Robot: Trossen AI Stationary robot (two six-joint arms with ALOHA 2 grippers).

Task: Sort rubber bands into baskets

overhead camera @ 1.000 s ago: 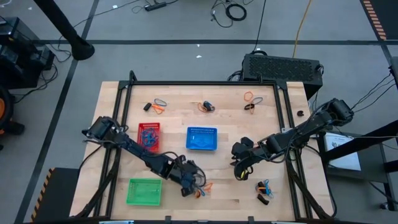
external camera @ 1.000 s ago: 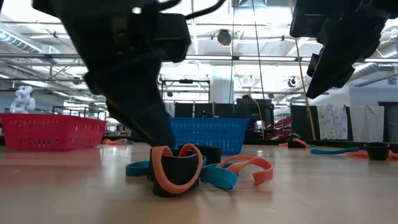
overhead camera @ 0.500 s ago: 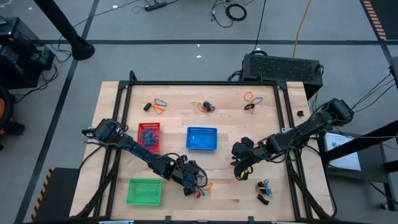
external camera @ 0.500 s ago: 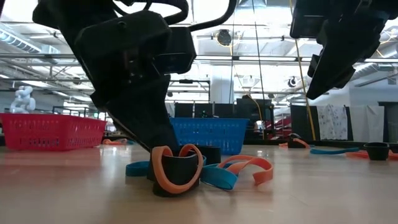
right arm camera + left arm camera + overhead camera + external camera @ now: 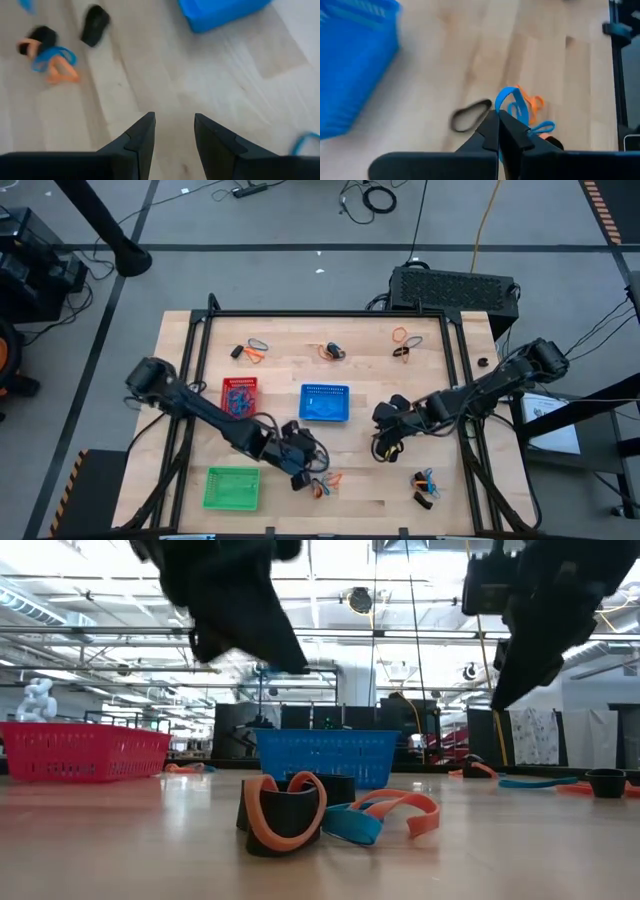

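The left gripper (image 5: 498, 131) has its fingers pinched tight on a blue rubber band (image 5: 512, 105) above the worktop (image 5: 370, 470), so carry it slowly over the red basket, while the right gripper (image 5: 173, 131) waits open nearby.

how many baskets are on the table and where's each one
3. The red plastic mesh basket sits left of centre, the blue plastic mesh basket at the centre, and the green plastic mesh basket at the near left edge. None looks hidden.
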